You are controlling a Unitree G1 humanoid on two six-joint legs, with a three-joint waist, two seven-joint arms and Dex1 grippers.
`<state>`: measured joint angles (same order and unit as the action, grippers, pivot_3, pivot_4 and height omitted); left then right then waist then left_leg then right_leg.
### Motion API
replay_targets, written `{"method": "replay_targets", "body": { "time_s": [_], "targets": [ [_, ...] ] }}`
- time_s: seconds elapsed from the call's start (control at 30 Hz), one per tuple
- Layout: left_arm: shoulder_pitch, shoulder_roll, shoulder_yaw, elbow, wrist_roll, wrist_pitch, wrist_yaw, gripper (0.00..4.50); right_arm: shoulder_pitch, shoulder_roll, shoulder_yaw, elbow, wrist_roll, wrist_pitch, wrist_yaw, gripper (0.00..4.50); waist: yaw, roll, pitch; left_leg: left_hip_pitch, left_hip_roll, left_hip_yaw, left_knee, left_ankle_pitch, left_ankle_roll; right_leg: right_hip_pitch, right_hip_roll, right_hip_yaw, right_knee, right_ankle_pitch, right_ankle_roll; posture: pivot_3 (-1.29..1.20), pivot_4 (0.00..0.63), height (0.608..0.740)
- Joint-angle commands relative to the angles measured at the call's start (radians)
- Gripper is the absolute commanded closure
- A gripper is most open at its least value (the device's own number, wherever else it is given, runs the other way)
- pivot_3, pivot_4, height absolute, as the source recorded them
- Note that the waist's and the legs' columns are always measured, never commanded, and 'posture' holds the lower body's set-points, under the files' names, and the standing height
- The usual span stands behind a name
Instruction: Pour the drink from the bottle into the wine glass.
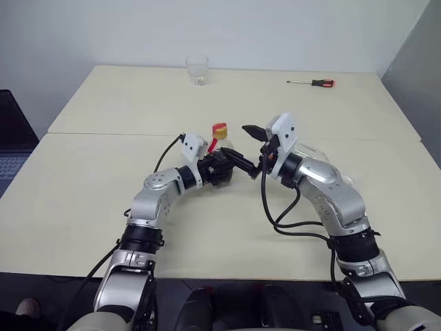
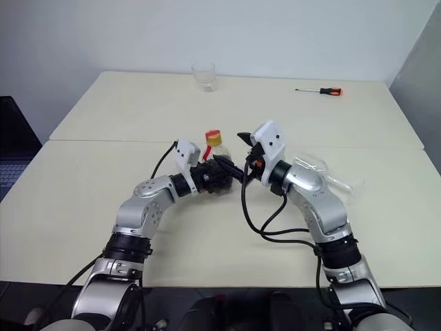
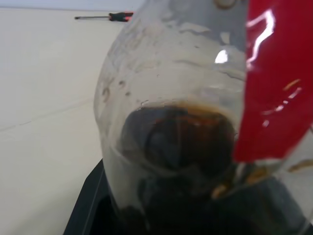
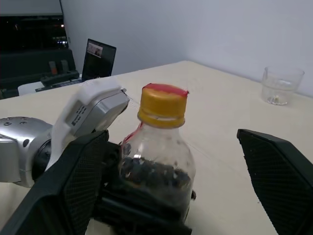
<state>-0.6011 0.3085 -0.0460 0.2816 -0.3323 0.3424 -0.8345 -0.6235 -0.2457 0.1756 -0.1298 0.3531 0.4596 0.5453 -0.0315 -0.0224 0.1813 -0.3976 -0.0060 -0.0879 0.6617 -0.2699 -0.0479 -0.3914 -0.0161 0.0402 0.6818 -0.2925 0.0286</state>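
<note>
Two tools meet over the middle of the desk (image 1: 83,179); the left tool (image 2: 219,174) is clamped around the lower body of the bottle (image 4: 159,147), holding it upright just above the desk, while the right tool (image 1: 256,150) hangs spread wide just beside the yellow cap (image 4: 163,105), gripping nothing; the drink (image 3: 178,142) sits low in the bottle as a dark pool; the wine glass (image 2: 324,172) appears to lie on its side behind the right forearm. Risks from here: the cap looks closed, so twisting it could spin the rounded bottle in a light grip; a toppled glass cannot receive liquid, so pouring now would spill onto the desk. Much of the glass is hidden by the arm, and its stem and foot are hard to make out; the bottle's lower body is largely masked by the left tool's fingers.
</note>
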Motion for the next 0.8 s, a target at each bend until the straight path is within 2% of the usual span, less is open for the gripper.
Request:
{"method": "replay_targets", "body": {
  "time_s": [0.03, 0.4, 0.53, 0.73, 0.8],
  "targets": [
    [-0.030, 0.029, -0.032, -0.067, -0.001, -0.016, -0.082, 2.55, -0.050, 0.014, -0.022, 0.017, 0.001, -0.002, 0.008, 0.00, 0.000, 0.000, 0.000, 0.000, 0.000, 0.000, 0.000, 0.000, 0.000, 0.000, 0.000, 0.000, 0.000, 0.000, 0.000, 0.00, 0.150, 0.740],
    [-0.046, 0.065, -0.052, -0.040, 0.011, -0.046, -0.166, 2.55, -0.117, 0.055, -0.083, 0.060, 0.087, 0.101, 0.026, 0.00, -0.001, 0.000, 0.000, 0.000, 0.000, 0.000, 0.000, -0.002, 0.004, 0.000, 0.000, 0.000, 0.000, 0.000, 0.000, 0.00, 0.150, 0.740],
    [-0.048, 0.064, -0.051, -0.033, 0.019, -0.055, -0.178, 2.55, -0.122, 0.064, -0.097, 0.043, 0.135, 0.160, 0.037, 0.89, -0.001, 0.000, 0.000, 0.000, 0.000, 0.000, 0.000, -0.002, 0.004, 0.000, 0.000, 0.000, 0.001, 0.000, 0.000, 0.00, 0.150, 0.740],
    [-0.049, 0.068, -0.052, -0.026, 0.026, -0.064, -0.192, 2.55, -0.128, 0.063, -0.101, 0.034, 0.160, 0.191, 0.044, 3.08, -0.001, 0.000, 0.000, 0.000, 0.000, 0.000, 0.000, -0.002, 0.004, -0.001, 0.000, 0.000, 0.001, 0.000, 0.000, 0.00, 0.150, 0.740],
    [-0.048, 0.069, -0.052, -0.027, 0.027, -0.065, -0.196, 2.55, -0.130, 0.064, -0.103, 0.033, 0.165, 0.196, 0.049, 3.21, -0.001, 0.000, 0.000, 0.000, 0.000, 0.000, 0.000, -0.002, 0.004, -0.001, 0.000, 0.000, 0.001, 0.000, 0.000, 0.00, 0.150, 0.740]
  ]
}}
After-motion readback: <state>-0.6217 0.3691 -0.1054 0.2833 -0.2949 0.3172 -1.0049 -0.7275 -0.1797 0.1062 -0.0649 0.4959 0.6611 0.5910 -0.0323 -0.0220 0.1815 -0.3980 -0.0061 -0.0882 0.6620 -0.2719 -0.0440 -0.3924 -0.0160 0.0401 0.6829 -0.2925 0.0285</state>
